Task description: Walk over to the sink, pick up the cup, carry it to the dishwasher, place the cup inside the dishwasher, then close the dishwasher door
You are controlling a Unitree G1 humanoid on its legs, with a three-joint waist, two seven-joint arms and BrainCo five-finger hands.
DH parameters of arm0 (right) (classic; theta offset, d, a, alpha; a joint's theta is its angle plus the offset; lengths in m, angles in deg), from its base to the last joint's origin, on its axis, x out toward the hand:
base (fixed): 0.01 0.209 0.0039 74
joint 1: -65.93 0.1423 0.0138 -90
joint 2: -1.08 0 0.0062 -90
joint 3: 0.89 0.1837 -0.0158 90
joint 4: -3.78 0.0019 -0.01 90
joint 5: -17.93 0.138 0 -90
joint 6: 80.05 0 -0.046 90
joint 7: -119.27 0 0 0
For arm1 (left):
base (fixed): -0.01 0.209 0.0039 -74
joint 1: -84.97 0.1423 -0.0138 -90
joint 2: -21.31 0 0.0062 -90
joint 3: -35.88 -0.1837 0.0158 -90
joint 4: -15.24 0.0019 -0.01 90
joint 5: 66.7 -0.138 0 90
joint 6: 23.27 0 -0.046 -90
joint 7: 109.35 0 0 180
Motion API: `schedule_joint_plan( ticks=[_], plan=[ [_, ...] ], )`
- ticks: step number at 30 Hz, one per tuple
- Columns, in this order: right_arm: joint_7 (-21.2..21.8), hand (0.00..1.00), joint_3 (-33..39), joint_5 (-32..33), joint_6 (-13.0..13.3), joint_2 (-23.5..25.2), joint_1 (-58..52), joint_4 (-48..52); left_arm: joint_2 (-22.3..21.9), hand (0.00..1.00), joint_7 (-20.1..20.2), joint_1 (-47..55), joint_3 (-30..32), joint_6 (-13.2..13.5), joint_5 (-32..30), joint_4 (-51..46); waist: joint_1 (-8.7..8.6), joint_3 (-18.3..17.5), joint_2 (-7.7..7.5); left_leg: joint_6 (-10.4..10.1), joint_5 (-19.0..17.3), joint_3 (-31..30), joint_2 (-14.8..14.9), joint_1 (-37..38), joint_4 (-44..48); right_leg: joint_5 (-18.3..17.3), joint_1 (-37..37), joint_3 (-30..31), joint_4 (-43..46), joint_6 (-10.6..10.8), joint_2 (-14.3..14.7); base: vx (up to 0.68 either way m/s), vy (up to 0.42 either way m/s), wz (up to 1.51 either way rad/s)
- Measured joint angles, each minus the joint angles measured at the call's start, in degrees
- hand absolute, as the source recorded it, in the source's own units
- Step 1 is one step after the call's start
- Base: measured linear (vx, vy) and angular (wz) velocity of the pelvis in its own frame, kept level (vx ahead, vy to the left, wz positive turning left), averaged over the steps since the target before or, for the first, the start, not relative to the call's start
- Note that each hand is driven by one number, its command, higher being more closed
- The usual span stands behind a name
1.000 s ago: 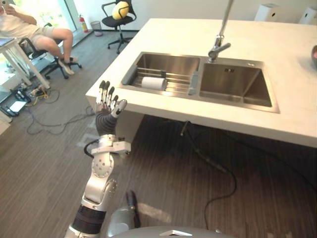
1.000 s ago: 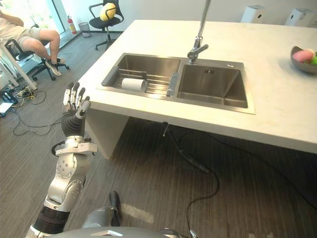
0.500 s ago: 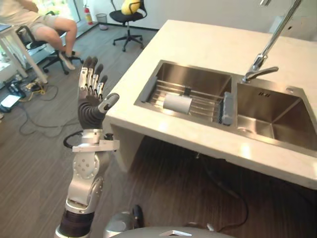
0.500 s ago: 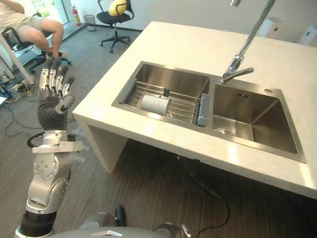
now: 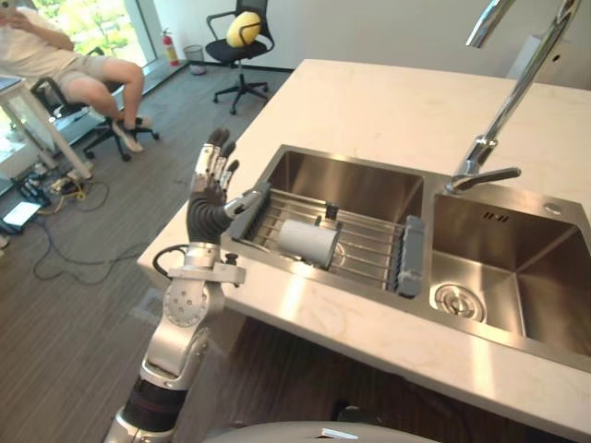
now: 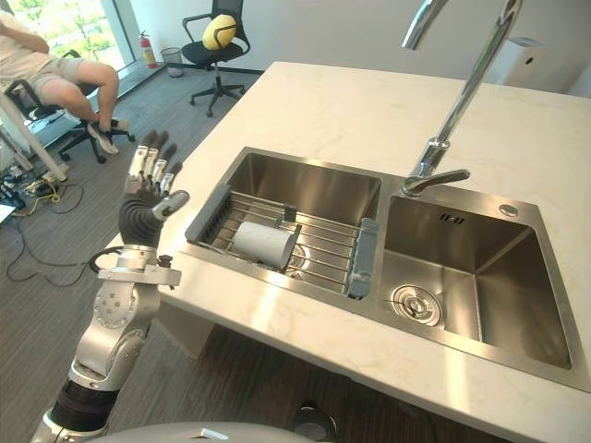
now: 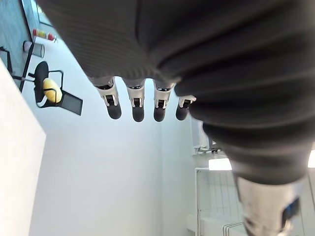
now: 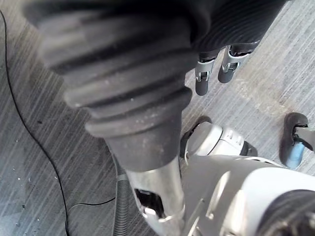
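The cup (image 5: pixel 307 242), a pale cylinder, lies on its side on a wire rack (image 5: pixel 369 257) in the left basin of the steel sink (image 5: pixel 545 277). My left hand (image 5: pixel 211 198) is raised upright at the counter's left edge, just left of that basin and a short way from the cup. Its fingers (image 7: pixel 133 105) are straight and hold nothing. My right hand (image 8: pixel 206 78) hangs low over the floor, fingers relaxed and empty.
A tall faucet (image 5: pixel 506 111) rises between the two basins of the pale counter (image 5: pixel 388 111). A person (image 5: pixel 55 65) sits on a chair at far left beside floor cables. An office chair (image 5: pixel 242 32) with a yellow ball stands behind.
The camera has come closer to the sink, so the whole picture has shifted. My left hand now stands by the sink's left rim. The cup has not moved.
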Motion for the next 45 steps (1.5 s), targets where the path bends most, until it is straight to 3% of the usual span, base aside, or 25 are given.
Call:
schedule_joint_plan(
  ticks=[5,8,13,18,20,27,32,36,45],
  plan=[
    [-0.08,0.00,-0.42,1.01,-1.33,0.59,2.12,0.63,0.50,0.00,-0.18,-1.00,-0.88,-0.44,-0.84,5.78,-0.59,0.42,-0.67,0.02,-0.04,1.82,0.02,1.16,-1.27,0.64,0.28,1.17,-1.74,0.13,0.75,0.06,0.004,-0.13],
    [-0.21,0.00,-2.37,0.99,-2.22,1.76,1.79,1.84,2.90,0.00,-2.17,-0.57,-1.02,0.12,-7.54,9.37,-0.91,0.58,-1.15,0.30,-0.22,3.13,-0.02,2.04,-2.00,2.77,2.41,1.60,-5.85,0.45,1.35,0.01,0.025,-0.15],
    [-0.12,0.00,-4.04,1.06,-2.03,1.74,0.04,4.67,9.99,0.00,-3.63,-4.68,-2.76,0.85,-27.33,19.39,-2.71,0.51,-0.74,0.90,-0.66,4.74,-1.01,1.54,-2.04,6.31,3.81,2.46,-11.91,0.96,1.43,-0.01,0.033,-0.14],
    [0.06,0.00,-4.64,1.15,-1.23,1.25,-1.37,6.15,16.80,0.00,-3.76,-9.38,-4.11,0.93,-34.73,25.66,-4.48,0.50,-0.24,0.80,-0.73,5.85,-1.01,1.08,-2.12,7.81,3.71,3.30,-14.33,0.90,1.79,-0.02,0.001,-0.12],
    [0.33,0.00,-4.66,2.20,-1.18,1.10,-2.50,6.79,19.42,0.00,-6.35,-10.97,-5.07,2.54,-38.59,27.40,-5.07,0.29,0.18,0.44,-0.96,5.93,-0.66,1.16,-2.10,7.81,3.75,3.33,-14.33,0.88,2.13,0.00,-0.009,-0.02],
    [2.77,0.00,-4.66,3.22,-1.07,0.27,-2.66,6.86,22.00,0.00,-10.03,-13.91,-6.82,4.79,-44.21,30.52,-6.26,0.33,0.49,0.24,-1.07,6.30,-0.43,1.80,-2.10,7.84,3.74,3.65,-14.68,0.82,2.35,-0.01,-0.002,-0.02],
    [3.91,0.00,-4.63,3.26,-0.96,0.15,-2.66,6.91,23.76,0.00,-9.43,-15.59,-11.43,6.01,-47.67,36.52,-7.41,0.63,1.02,0.03,-1.28,7.61,-0.42,1.87,-2.11,7.98,3.12,4.86,-14.75,0.79,2.48,-0.05,-0.005,-0.13],
    [3.90,0.00,-4.66,3.31,-1.01,0.10,-2.90,6.91,24.49,0.00,-6.73,-16.89,-14.53,7.20,-48.03,38.55,-8.46,0.92,1.65,-0.22,-1.50,8.95,-0.23,1.52,-2.16,8.12,1.90,6.21,-14.75,0.74,2.97,-0.02,-0.014,-0.17],
    [5.21,0.00,-4.70,3.28,-1.23,-0.73,-3.48,6.91,26.83,0.00,-6.58,-20.65,-16.48,6.73,-52.61,41.81,-9.79,1.15,2.08,-0.36,-1.59,9.27,0.01,1.68,-2.18,8.27,1.67,6.66,-14.75,0.61,3.29,-0.02,-0.009,-0.04]
  ],
)
